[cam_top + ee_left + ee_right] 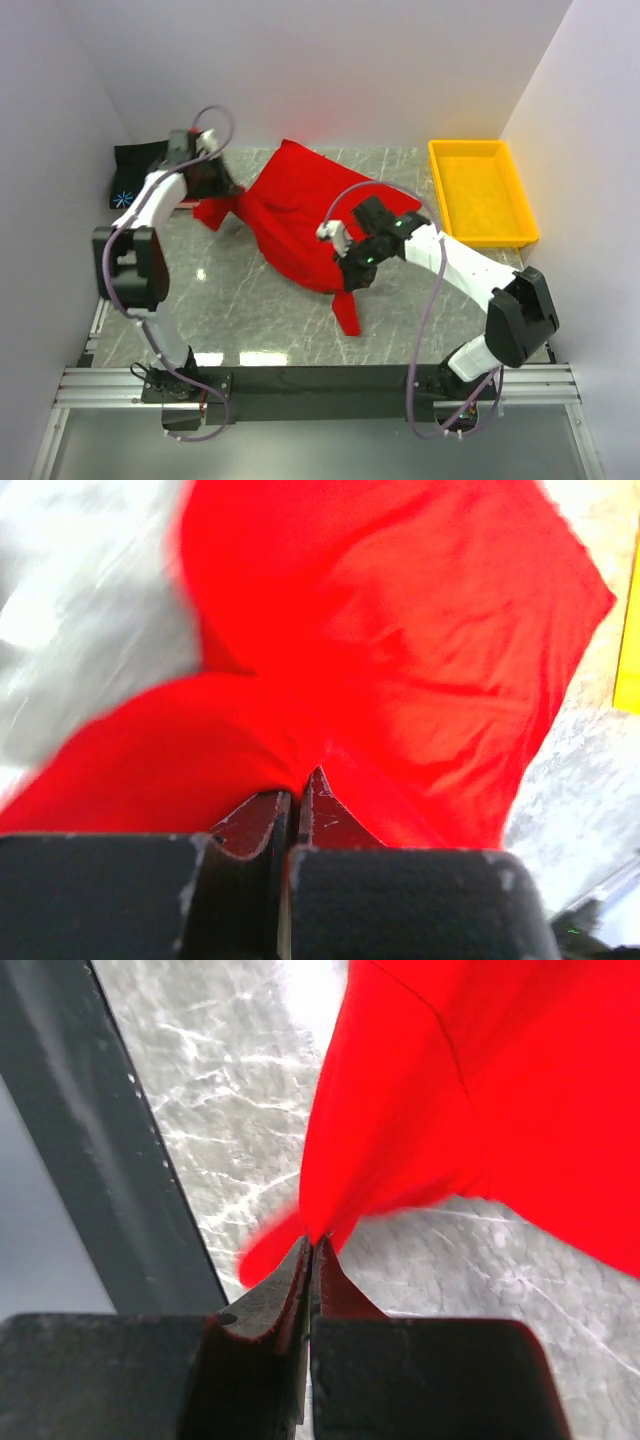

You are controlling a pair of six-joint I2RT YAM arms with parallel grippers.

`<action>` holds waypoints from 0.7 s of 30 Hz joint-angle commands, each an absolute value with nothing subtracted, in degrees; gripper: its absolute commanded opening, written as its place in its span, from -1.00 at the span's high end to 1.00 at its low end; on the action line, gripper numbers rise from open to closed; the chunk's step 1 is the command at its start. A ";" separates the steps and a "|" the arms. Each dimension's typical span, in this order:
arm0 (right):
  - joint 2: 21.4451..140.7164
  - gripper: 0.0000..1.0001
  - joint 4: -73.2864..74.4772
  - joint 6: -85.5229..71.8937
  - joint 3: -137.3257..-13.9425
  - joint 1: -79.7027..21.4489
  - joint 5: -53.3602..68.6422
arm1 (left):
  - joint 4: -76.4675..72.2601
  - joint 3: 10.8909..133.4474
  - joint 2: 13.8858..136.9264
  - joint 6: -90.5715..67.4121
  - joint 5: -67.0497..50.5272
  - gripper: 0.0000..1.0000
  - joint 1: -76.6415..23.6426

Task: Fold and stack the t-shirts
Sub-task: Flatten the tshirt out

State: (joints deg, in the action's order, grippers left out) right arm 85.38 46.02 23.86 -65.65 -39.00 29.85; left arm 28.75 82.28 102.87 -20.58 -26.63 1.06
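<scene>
At the near edge a silver slotted rail (100,385) and a black crossbar (320,378) are carrying the bases of both arms. Beyond them the tabletop (240,300) is showing as a grey stone-patterned surface with white veins, glossy enough to be throwing back bright patches of light.

The right tool (312,1248) is hanging low over the near right of this surface, its fingers pressed together and pinching a fold of the red t-shirt (300,215). In the right wrist view the cloth is rising from the fingertips in a taut drape. From above, a loose red end is trailing from the pinch toward the near side.

The rest of the red t-shirt is lying spread on a slant across the middle of the tabletop, reaching toward the far wall. The left tool (298,785) is sitting at the shirt's far left end, closed tight on a bunched piece of red cloth, which is fanning away from it in the left wrist view.

In the far left corner the black t-shirt (135,165) is lying beside the left wall, its small blue-white starburst mark (122,197) facing up. At the far right the yellow tray (480,190) is sitting close to the right wall, apart from the red shirt. Plain white walls (330,70) are closing in the left, far and right sides
</scene>
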 commanded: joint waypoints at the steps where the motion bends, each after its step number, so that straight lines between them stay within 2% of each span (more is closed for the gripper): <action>1: 89.54 1.00 52.72 27.24 -67.23 -28.68 37.43 | 34.00 94.71 111.31 -15.83 -19.44 0.99 -7.02; 2: 93.04 1.00 53.60 27.51 -67.76 -26.65 37.96 | 34.54 98.14 113.62 -15.47 -18.38 0.99 -8.42; 4: 98.49 1.00 54.93 27.77 -69.52 -21.47 37.10 | 35.49 106.75 120.97 -14.25 -15.31 0.83 -12.20; 5: 100.35 1.00 55.02 27.60 -70.39 -20.23 36.13 | 36.38 113.75 123.90 -13.72 -14.51 0.68 -13.17; 6: 102.29 1.00 55.37 27.34 -71.01 -19.43 32.82 | 37.43 116.86 126.71 -12.84 -13.89 0.31 -14.66; 8: 107.39 0.82 56.25 26.46 -72.94 -18.20 30.25 | 38.58 122.40 132.18 -12.05 -13.71 0.10 -15.20; 9: 108.45 0.53 57.56 26.46 -73.65 -18.11 29.02 | 38.41 123.04 132.62 -10.91 -14.15 -0.09 -15.12; 12: 108.20 0.27 60.46 27.86 -77.07 -16.35 30.32 | 36.31 118.68 129.39 -10.54 -20.19 -0.18 -12.67; 13: 106.80 0.27 60.90 27.95 -78.21 -15.65 31.80 | 33.95 115.09 124.24 -11.42 -22.22 -0.18 -11.70; 14: 106.35 0.27 61.60 28.04 -81.27 -13.82 32.86 | 27.57 105.48 120.97 -12.47 -26.41 -0.17 -10.73; 16: 106.08 0.30 60.05 26.90 -86.36 -11.44 35.32 | 18.94 92.45 112.12 -15.37 -31.17 -0.17 -8.35; 20: 110.20 0.51 52.50 21.46 -92.01 -10.72 30.08 | 16.88 83.96 107.14 -17.83 -36.11 -0.11 -9.66; 21: 111.61 0.64 50.90 18.14 -92.98 -10.81 28.14 | 16.70 83.41 107.31 -19.67 -37.95 -0.09 -10.19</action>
